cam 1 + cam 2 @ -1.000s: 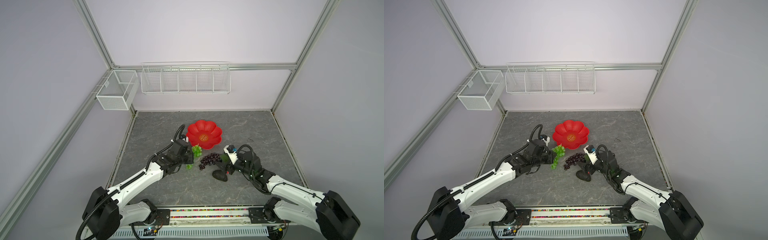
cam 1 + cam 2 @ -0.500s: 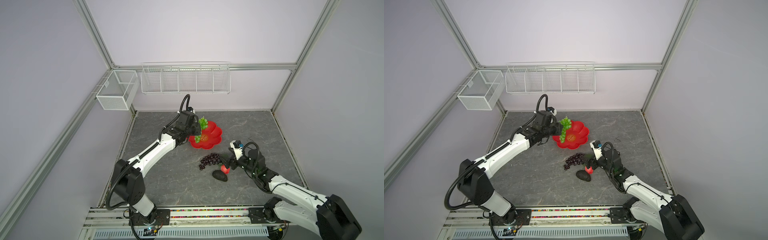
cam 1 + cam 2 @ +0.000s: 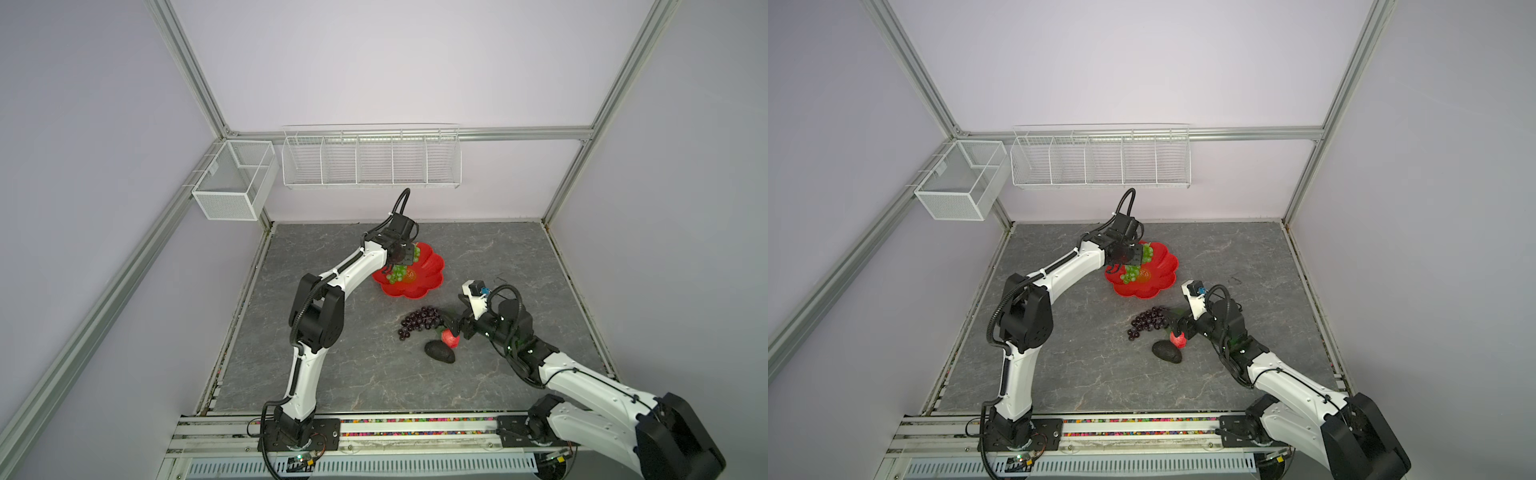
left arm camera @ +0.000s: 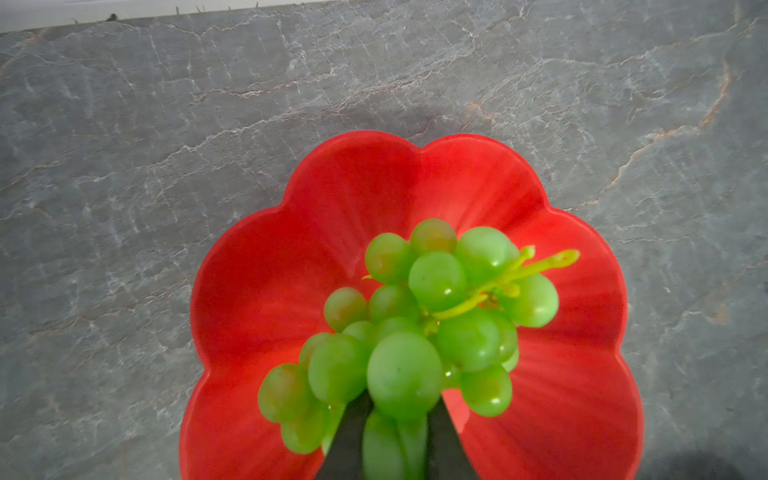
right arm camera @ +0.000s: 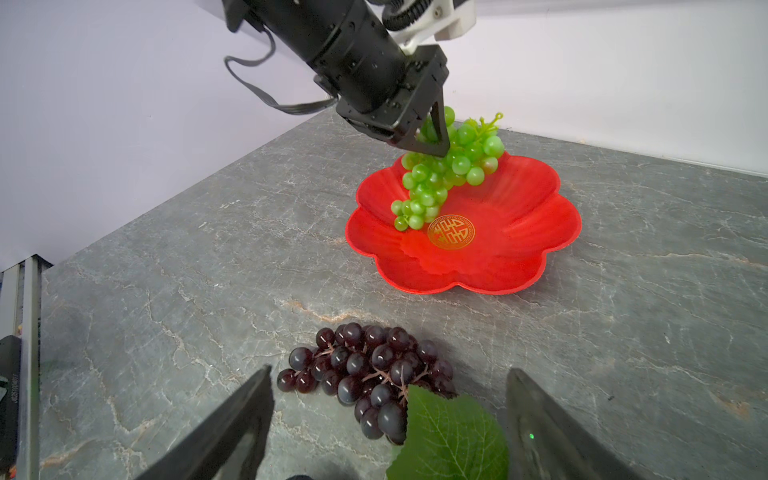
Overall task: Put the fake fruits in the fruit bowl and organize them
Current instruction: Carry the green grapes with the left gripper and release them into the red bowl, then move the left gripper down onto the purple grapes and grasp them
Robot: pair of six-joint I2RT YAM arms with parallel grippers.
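Nearest the front of a grey stone-look table (image 3: 353, 374): one dark avocado (image 3: 439, 352) on its side. Just beside it, a small red-pink fruit (image 3: 451, 338), right at the tips of the right gripper (image 3: 456, 329). Fingers (image 5: 232, 419) spread wide in the right wrist view, gripping nothing. Between and beyond those fingers, a dark purple grape bunch (image 5: 365, 365) flat on the table, green leaf (image 5: 453, 436) toward the gripper. Farther back, the red flower-shaped fruit bowl (image 5: 519, 216), gold emblem (image 5: 451, 232) at its centre. Above the bowl's far-left side, the left gripper (image 4: 397, 432) clamped on the green grape bunch (image 5: 440, 178). Bunch dangling into the bowl, lowest grapes beside the emblem; contact with the bowl unclear. On the back wall, a long white wire basket (image 3: 371, 160); at the far left corner, a smaller mesh basket (image 3: 232, 187).
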